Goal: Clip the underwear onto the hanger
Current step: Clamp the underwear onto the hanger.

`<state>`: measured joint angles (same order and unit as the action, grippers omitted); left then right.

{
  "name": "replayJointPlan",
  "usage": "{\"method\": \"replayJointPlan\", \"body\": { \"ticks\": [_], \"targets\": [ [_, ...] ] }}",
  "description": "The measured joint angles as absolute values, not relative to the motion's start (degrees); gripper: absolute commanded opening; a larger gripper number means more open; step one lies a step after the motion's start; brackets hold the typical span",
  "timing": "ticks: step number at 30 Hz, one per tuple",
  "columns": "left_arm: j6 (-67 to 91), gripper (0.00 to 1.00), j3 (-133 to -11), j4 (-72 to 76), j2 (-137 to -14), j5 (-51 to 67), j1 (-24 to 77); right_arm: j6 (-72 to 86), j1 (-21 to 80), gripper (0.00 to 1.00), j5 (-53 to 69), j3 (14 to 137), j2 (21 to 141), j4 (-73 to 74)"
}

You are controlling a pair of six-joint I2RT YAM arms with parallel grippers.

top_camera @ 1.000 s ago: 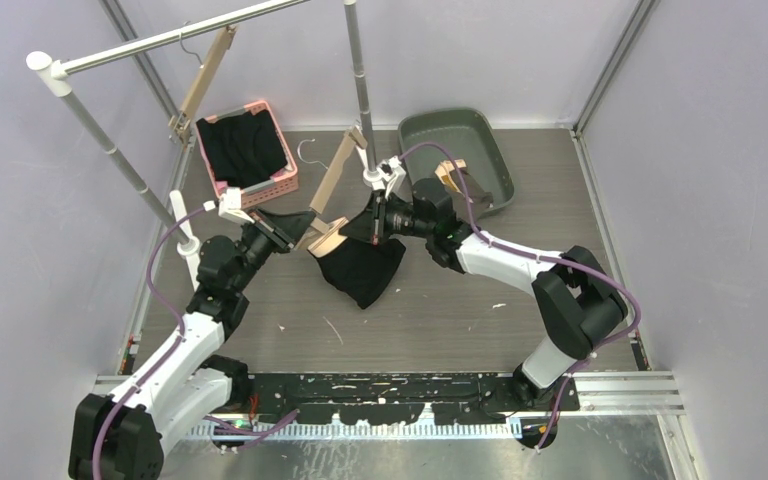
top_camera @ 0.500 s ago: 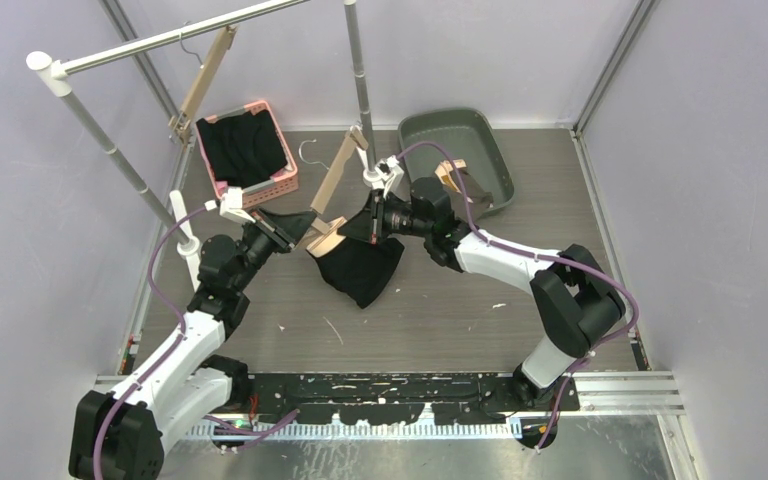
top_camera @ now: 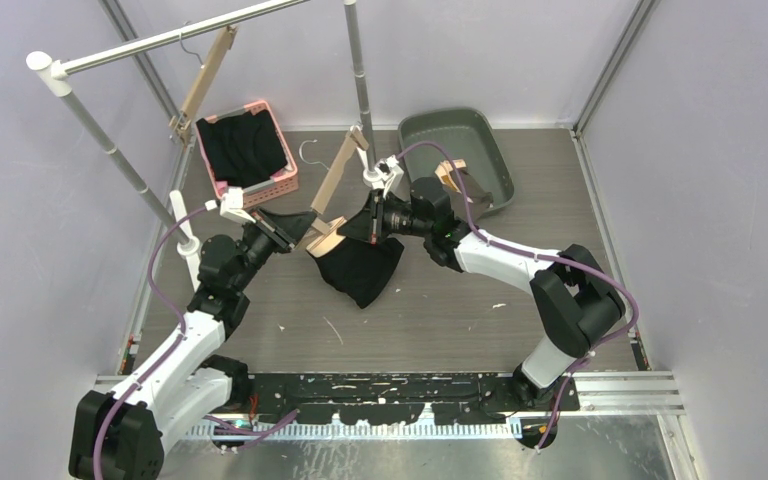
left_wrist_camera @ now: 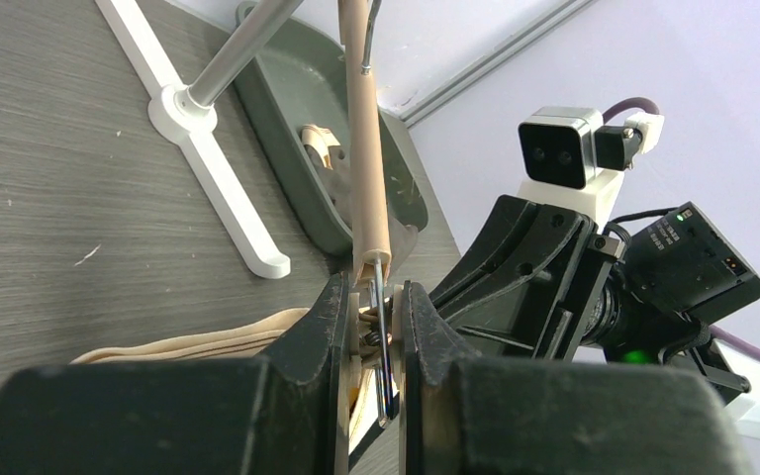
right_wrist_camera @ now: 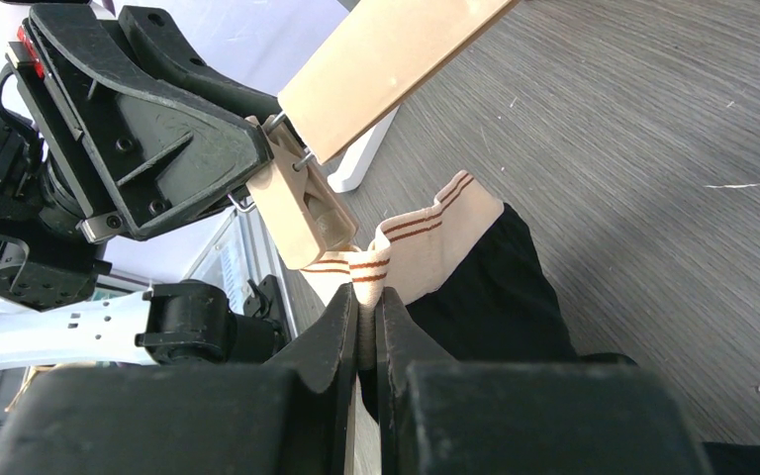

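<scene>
The hanger [top_camera: 336,172] is being held tilted above the middle of the table [top_camera: 480,310], and its lower clip [right_wrist_camera: 302,210] is being squeezed between the nearly closed fingers of the left gripper [left_wrist_camera: 374,332]. The underwear [top_camera: 363,270] is being gripped at its cream, brown-striped waistband [right_wrist_camera: 421,236] by the right gripper [right_wrist_camera: 364,309], whose jaws are being pressed all but shut on the fabric. The waistband is being presented right at the clip's mouth, though whether it is inside cannot be told, and the black cloth is being left hanging below between the two grippers.
</scene>
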<state>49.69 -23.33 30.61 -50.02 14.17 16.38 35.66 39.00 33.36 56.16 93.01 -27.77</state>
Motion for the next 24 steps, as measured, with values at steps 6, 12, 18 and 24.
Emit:
{"method": "replayJointPlan", "body": {
  "ticks": [6,12,18,24],
  "targets": [
    [48.99,0.0,-23.33,30.59,-50.02,14.17,16.21,35.66,39.05,0.01,33.36,56.16,93.01,-27.77],
    [48.62,0.0,-23.33,30.55,-50.0,14.15,15.59,35.66,39.05,0.01,33.36,56.16,93.01,-27.77],
    [48.62,0.0,-23.33,30.57,-50.0,14.15,15.25,35.46,39.05,0.01,33.36,56.16,93.01,-27.77],
    [48.64,0.0,-23.33,30.59,-50.0,14.22,15.25,35.44,39.07,0.01,33.36,56.16,93.01,-27.77]
  ]
}}
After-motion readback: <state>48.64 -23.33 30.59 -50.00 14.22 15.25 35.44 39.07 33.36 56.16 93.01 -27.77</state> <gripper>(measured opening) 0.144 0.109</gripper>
